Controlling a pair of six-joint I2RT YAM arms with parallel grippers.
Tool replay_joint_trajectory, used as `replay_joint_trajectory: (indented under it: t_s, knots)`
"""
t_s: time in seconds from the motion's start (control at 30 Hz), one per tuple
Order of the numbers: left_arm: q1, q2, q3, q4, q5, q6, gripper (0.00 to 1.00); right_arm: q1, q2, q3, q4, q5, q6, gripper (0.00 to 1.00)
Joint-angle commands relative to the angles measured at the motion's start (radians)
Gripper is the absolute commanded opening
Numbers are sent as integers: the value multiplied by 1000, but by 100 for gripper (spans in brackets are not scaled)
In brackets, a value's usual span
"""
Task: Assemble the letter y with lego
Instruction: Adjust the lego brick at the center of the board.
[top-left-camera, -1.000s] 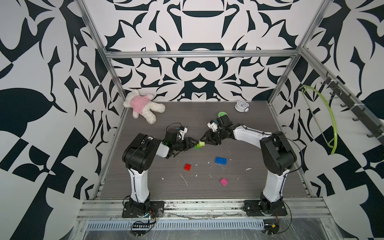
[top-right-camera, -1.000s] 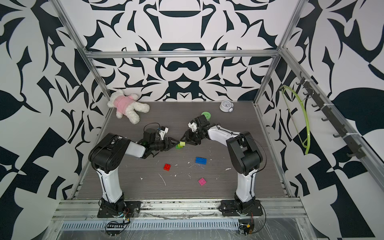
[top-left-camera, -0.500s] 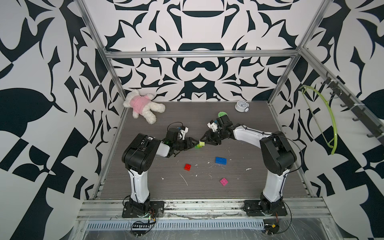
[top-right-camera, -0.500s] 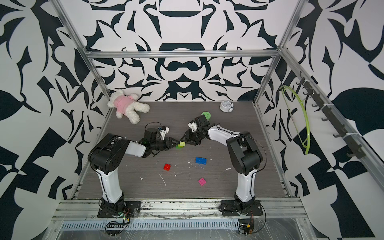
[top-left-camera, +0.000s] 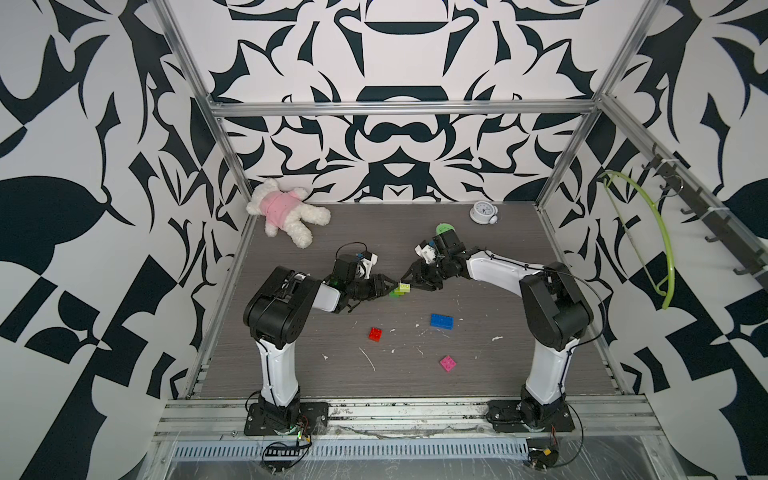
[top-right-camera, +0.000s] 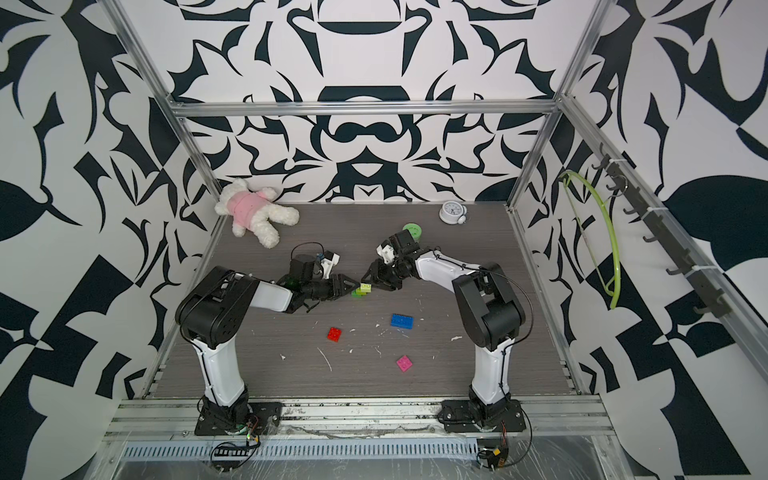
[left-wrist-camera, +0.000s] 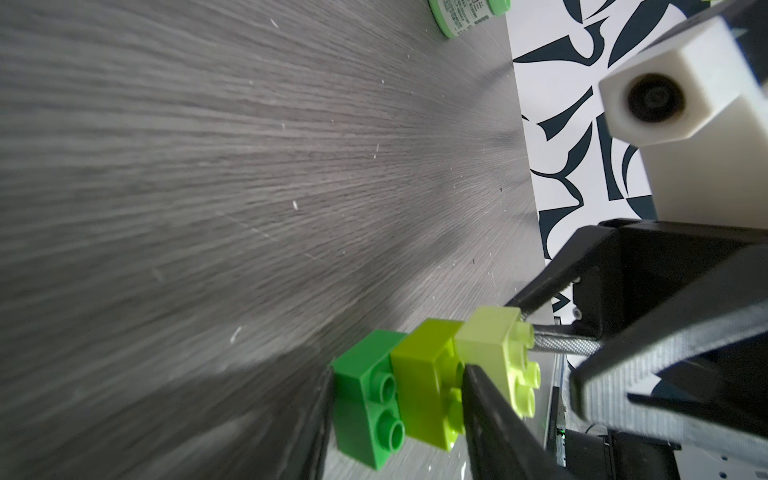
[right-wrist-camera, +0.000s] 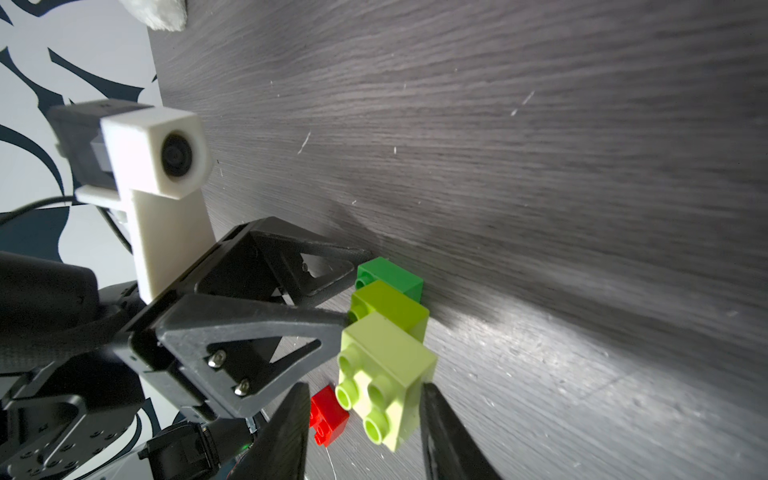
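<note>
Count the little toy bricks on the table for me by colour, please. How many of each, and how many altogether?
green brick: 1
lime bricks: 2
blue brick: 1
red brick: 1
pink brick: 1
Total: 6

- Bear (top-left-camera: 286, 214) lies in the far left corner of the table (top-left-camera: 519, 374).
- Clock (top-left-camera: 482, 212) stands at the far edge, right of centre. The tub (top-left-camera: 444, 228) is just before it, to its left.
- Brick row (top-left-camera: 399, 289) lies mid-table, between left gripper (top-left-camera: 390, 286) and right gripper (top-left-camera: 405, 282).
- Long brick (top-left-camera: 441, 321) lies before the brick row, to the right.
- Left square (top-left-camera: 375, 334) lies left of the long brick, apart.
- Front square (top-left-camera: 447, 363) lies before the long brick, nearest the front edge.
</note>
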Motion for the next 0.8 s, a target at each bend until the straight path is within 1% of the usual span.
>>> replay_joint_trajectory:
  t_s: [0.0, 0.23, 0.4, 0.5, 0.63, 0.77]
  knots:
    - [-4, 112, -69, -365, -189, 46, 53, 5, -40, 16, -9, 18, -21, 47]
    - [-4, 114, -70, -371, -194, 50, 52, 5, -57, 29, -38, 44, -37, 49]
    - [-3, 117, -71, -373, -193, 48, 51, 3, -87, 36, -70, 87, -59, 49]
    - [-3, 119, -72, -373, -192, 48, 50, 3, -113, 80, -173, 145, -117, 49]
    - [-2, 126, -72, -373, -195, 45, 48, 6, -158, 149, -368, 261, -190, 49]
    - [-2, 123, -72, -371, -192, 45, 48, 23, -245, 145, -502, 338, -213, 45]
